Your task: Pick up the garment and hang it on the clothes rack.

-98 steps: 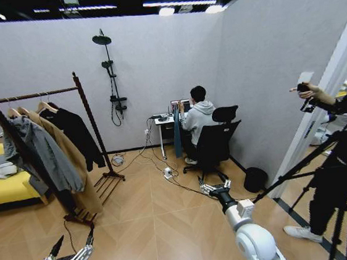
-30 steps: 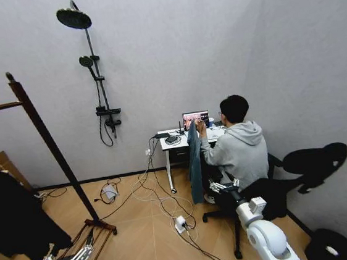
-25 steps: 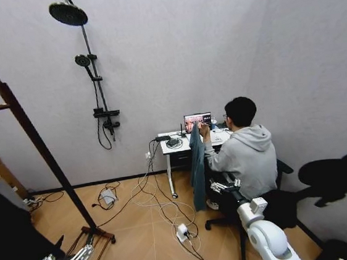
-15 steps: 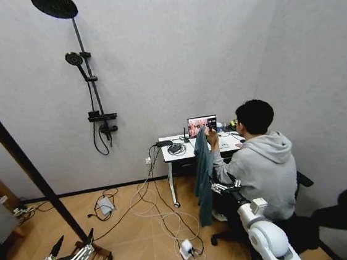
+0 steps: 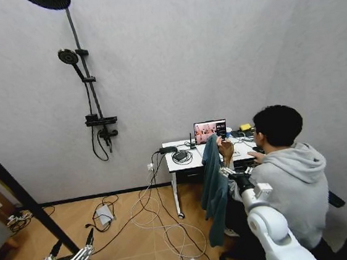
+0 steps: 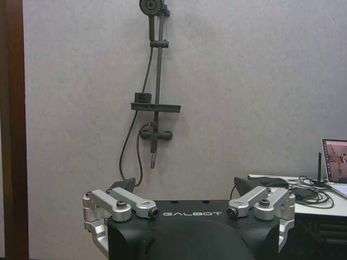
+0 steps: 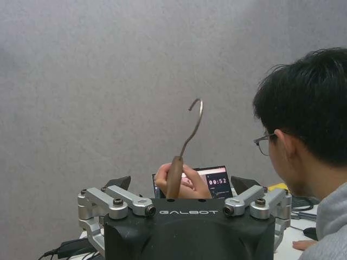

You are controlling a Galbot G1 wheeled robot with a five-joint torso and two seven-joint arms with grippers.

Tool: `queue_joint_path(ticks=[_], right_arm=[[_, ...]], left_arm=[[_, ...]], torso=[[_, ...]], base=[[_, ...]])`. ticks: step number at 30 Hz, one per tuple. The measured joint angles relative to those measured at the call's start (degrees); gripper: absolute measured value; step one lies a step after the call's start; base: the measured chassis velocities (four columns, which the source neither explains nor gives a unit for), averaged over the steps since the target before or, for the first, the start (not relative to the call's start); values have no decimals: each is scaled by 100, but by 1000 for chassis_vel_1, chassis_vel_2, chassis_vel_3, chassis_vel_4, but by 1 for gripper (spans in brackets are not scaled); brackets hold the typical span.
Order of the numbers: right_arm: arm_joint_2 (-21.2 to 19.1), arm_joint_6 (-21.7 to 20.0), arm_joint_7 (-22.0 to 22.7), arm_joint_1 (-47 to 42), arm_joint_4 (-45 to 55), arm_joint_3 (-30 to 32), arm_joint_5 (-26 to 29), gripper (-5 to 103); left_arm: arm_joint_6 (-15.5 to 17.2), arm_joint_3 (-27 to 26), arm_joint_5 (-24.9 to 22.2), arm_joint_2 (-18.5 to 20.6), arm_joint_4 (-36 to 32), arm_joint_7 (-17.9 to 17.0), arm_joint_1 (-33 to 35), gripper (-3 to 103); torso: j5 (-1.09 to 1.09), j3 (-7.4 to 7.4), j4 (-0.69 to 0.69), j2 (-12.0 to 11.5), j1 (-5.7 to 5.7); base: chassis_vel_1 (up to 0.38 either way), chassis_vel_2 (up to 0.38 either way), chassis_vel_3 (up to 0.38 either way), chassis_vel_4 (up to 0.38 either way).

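1. The garment (image 5: 215,188) is held up on a hanger (image 7: 185,146) by a person's hand (image 5: 226,148), beside the desk (image 5: 180,161).
2. The right gripper (image 5: 235,174) is raised just beside it, fingers spread.
3. The left gripper (image 5: 68,258) is parked low, released, by the clothes rack (image 5: 19,196).

White desk (image 5: 176,164) bears laptop (image 5: 210,131) and coiled cables (image 5: 181,157).

Item one, the garment (image 5: 214,188): I log a long dark teal jacket of soft cloth, hanging limp and full-length from a hanger at about 5 o'clock of centre in my head view. Its wire hook (image 7: 191,129) rises upright.

Item two, the clothes rack (image 5: 20,197): dark wooden post, slanting, at 8 o'clock.
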Motion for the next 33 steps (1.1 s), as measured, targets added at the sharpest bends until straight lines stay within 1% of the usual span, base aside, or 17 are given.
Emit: queue_joint_path(ticks=[2,4,7,9,14,17,19,20,23,24,25,26,28,29,31,32,33], right_arm=[[-99,-63,-88,152,-170,41,102,100],[-323,-135,-272,526,-598,30,200,100],[-422,-143,-368,724,-811,-35,216,100],[-565,-142,-611,1097,-1153,-196,268,100],[-603,-128,-787,1401,-1454,-459,353,100],[-476,-152,-800,1504,-1553,-592,365,101],[-358,-202,-758,1574,-1628,-673,361,91],[-358,-202,-758,1574,-1628,-673,361,91],[-293,-229,-708,1669,-1729,-714,313,75],[-293,-229,-708,1669,-1729,-714,313,75],[-296,-230,-697,1683,-1760,-714,302,70],[-296,-230,-697,1683,-1760,-714,302,70],[-309,-228,-695,1686,-1813,-710,284,59],[-309,-228,-695,1686,-1813,-710,284,59],[-305,-215,-693,1684,-1830,-700,278,48],[-305,-215,-693,1684,-1830,-700,278,48],[-301,-207,-692,1681,-1832,-702,275,43]], left_arm=[[0,0,0,0,0,0,0,100],[0,0,0,0,0,0,-2,100],[0,0,0,0,0,0,-2,100],[0,0,0,0,0,-1,-2,100],[0,0,0,0,0,-1,-2,100],[0,0,0,0,0,-1,-2,100],[0,0,0,0,0,0,-2,100],[0,0,0,0,0,0,-2,100],[0,0,0,0,0,0,-2,100],[0,0,0,0,0,0,-2,100],[0,0,0,0,0,0,-2,100],[0,0,0,0,0,0,-2,100],[0,0,0,0,0,-1,-2,100],[0,0,0,0,0,-1,-2,100],[0,0,0,0,0,0,-2,100],[0,0,0,0,0,0,-2,100],[0,0,0,0,0,0,-2,100]], torso=[[-3,0,0,0,1],[-1,2,0,-2,5],[-1,3,-1,-4,9],[-3,3,0,-5,11],[-4,3,2,-5,10],[-3,2,0,-5,9],[-3,2,1,-5,9],[-3,2,1,-5,9],[-3,2,0,-5,9],[-3,2,0,-5,9],[-4,2,0,-5,9],[-4,2,0,-5,9],[-3,2,0,-4,9],[-3,2,0,-4,9],[-3,2,0,-4,9],[-3,2,0,-4,9],[-3,2,0,-4,8]], base=[[56,-28,-35,22],[0,0,0,0],[0,0,0,0],[0,0,0,0],[0,0,0,0],[0,0,0,0],[0,0,0,0],[0,0,0,0],[0,0,0,0],[0,0,0,0],[0,0,0,0],[0,0,0,0],[0,0,0,0],[0,0,0,0],[0,0,0,0],[0,0,0,0],[0,0,0,0]])
